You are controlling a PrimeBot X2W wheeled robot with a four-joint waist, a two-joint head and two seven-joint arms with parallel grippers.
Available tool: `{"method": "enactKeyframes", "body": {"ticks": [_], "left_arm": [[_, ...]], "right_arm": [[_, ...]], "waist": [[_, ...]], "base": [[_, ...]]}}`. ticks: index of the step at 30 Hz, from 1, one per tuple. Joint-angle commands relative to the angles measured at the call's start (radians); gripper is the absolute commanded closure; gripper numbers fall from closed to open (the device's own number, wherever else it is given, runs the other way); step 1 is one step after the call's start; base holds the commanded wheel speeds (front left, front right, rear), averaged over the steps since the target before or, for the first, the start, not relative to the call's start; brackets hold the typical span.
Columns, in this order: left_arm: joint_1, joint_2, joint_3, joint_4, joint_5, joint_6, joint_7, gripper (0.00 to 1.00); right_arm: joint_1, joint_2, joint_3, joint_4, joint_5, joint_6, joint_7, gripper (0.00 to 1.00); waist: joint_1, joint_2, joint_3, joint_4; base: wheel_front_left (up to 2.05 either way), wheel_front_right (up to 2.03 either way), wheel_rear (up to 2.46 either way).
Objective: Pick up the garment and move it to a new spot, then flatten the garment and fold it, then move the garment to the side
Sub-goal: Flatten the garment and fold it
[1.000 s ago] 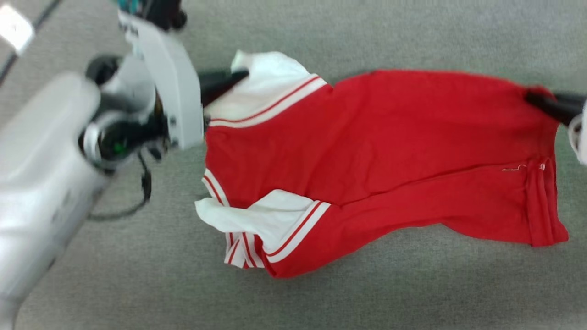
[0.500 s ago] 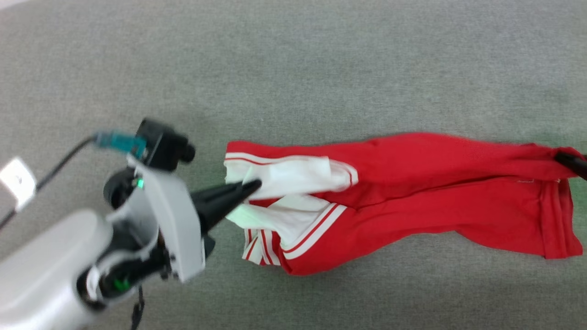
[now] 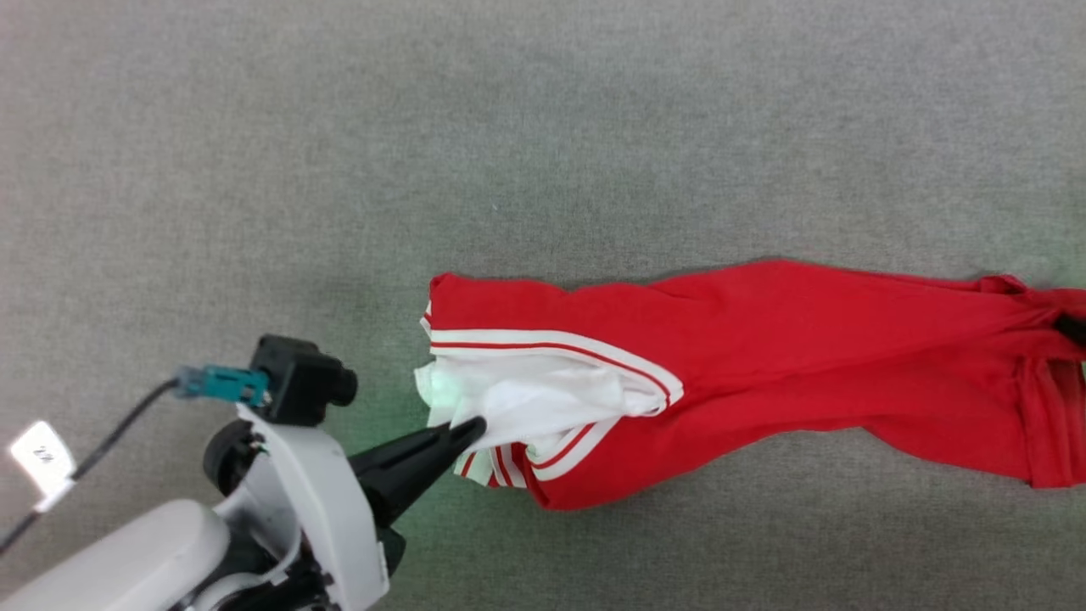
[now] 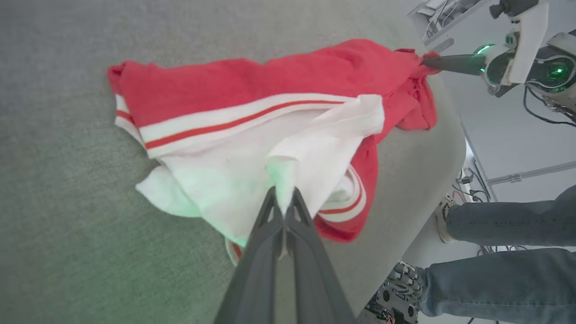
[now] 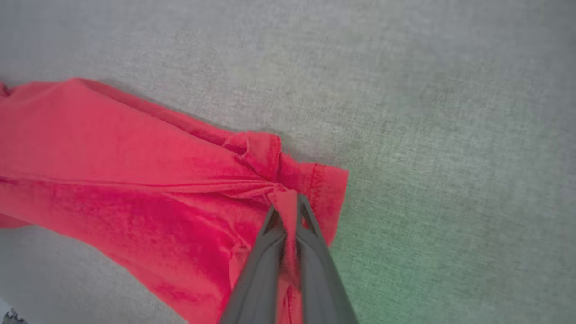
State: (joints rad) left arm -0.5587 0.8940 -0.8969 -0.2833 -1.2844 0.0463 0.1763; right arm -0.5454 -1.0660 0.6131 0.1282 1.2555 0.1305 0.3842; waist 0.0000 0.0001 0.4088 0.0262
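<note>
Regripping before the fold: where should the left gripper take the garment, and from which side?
Probably the striped band of the garment, coming in low from the robot's left. It curves and doubles back, but the white sleeve the left gripper pinches is loose, bunched cloth.

Our left tool (image 3: 475,427) is two long dark fingers tapering to a point, mounted on a flat white bracket (image 3: 327,501) and a smooth pale-grey forearm shell (image 3: 127,552). A black camera block (image 3: 297,390) rides on it — teal plug (image 3: 222,383), dark cable (image 3: 119,428), small white tag (image 3: 38,454). Our right tool (image 4: 429,62) matches: dark fingers, white plate (image 4: 528,36), green lamps (image 4: 557,71), black cables (image 4: 535,108).
</note>
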Motion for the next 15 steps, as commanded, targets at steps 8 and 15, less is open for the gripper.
{"method": "enactKeyframes", "body": {"ticks": [8,15], "left_arm": [[-0.05,-0.099,-0.017,0.173,-0.002,-0.055,0.011,1.0],[-0.063,-0.142,-0.026,0.262,0.005,-0.081,0.001,1.0]], "right_arm": [[-0.005,0.082,0.011,0.049,-0.044,0.0,0.003,1.0],[-0.019,0.138,0.037,0.095,-0.072,0.0,0.004,1.0]], "waist": [[0.0,-0.0001,0.043,-0.001],[0.0,-0.0001,0.032,-0.003]], "base": [[0.0,0.0,0.0],[0.0,0.0,0.0]]}}
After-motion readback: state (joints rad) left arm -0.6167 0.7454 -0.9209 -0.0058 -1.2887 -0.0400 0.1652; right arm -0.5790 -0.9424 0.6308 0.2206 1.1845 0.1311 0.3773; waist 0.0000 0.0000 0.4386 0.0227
